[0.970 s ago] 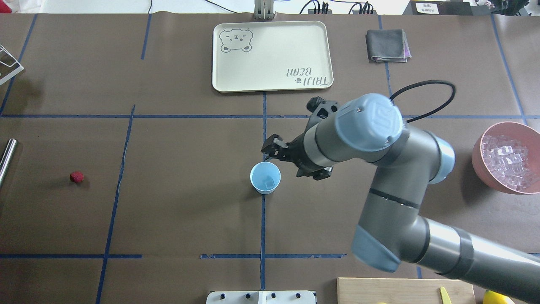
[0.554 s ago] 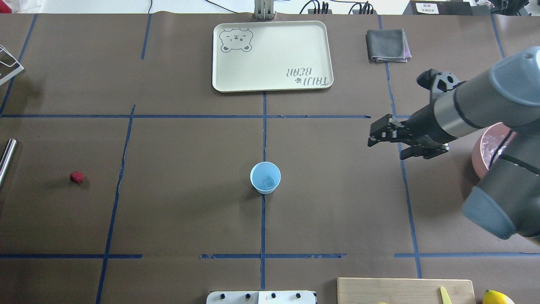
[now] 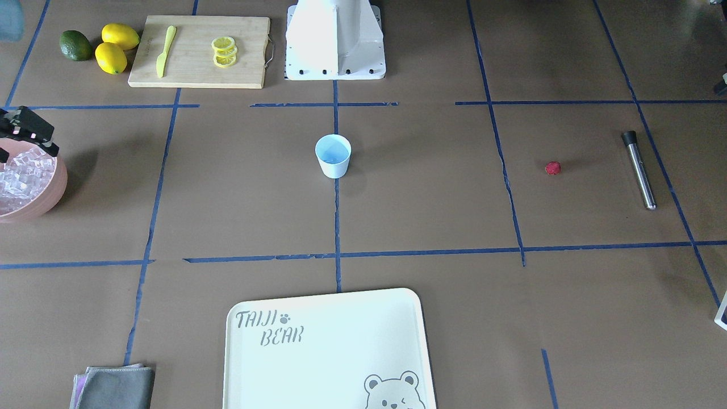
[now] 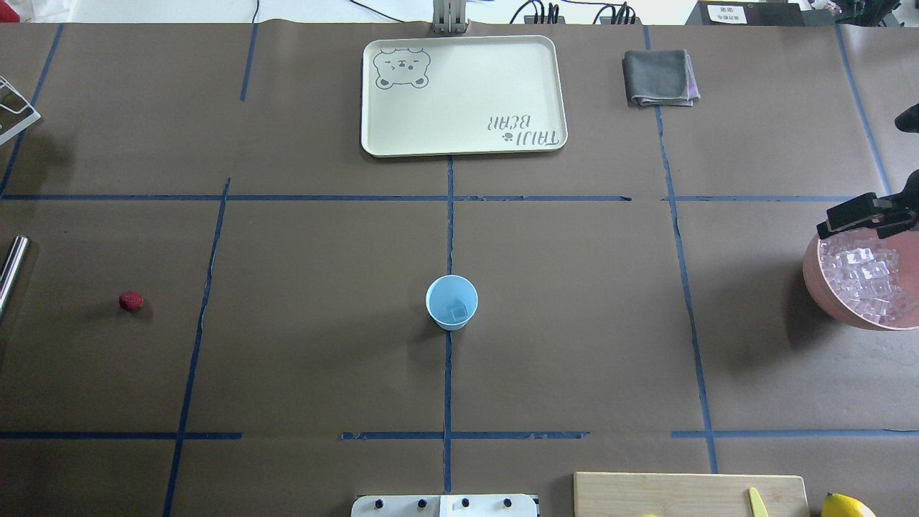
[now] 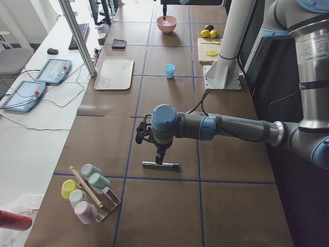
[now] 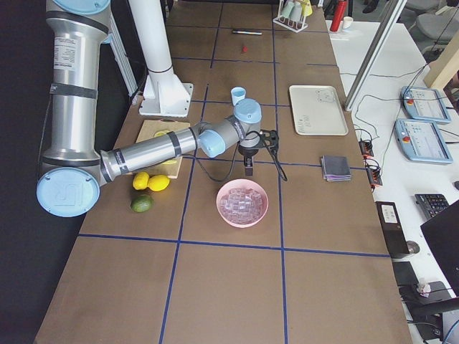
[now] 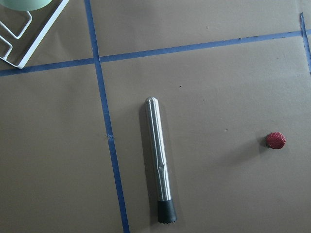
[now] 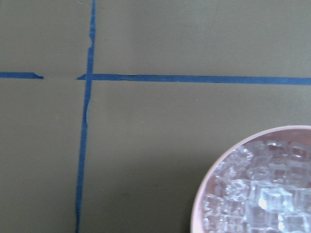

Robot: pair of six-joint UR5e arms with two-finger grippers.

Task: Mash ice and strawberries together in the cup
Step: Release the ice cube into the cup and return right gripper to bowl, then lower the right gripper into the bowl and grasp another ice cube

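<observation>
The light-blue cup point(image 4: 451, 302) stands upright mid-table, also in the front view point(image 3: 333, 156), with one ice cube point(image 4: 458, 311) inside. Many more ice cubes point(image 4: 865, 276) fill the pink bowl point(image 4: 815, 287) at the right edge. The red strawberry point(image 4: 131, 301) lies far left on the table, also in the left wrist view point(image 7: 275, 140). My right gripper point(image 4: 826, 222) is open and empty, hovering over the bowl's far rim. My left gripper point(image 5: 159, 153) hangs above a steel muddler point(image 7: 159, 160). I cannot tell whether it is open or shut.
A cream bear tray point(image 4: 463, 93) and a folded grey cloth point(image 4: 659, 77) lie at the far side. A cutting board point(image 3: 199, 51) with lemon slices and a yellow knife, lemons and a lime sit near the robot base. A cup rack point(image 5: 87, 193) stands left.
My right arm has swung from just above the cup far to the right, to the pink bowl's rim. The cup, its ice cube and the strawberry have not moved.
</observation>
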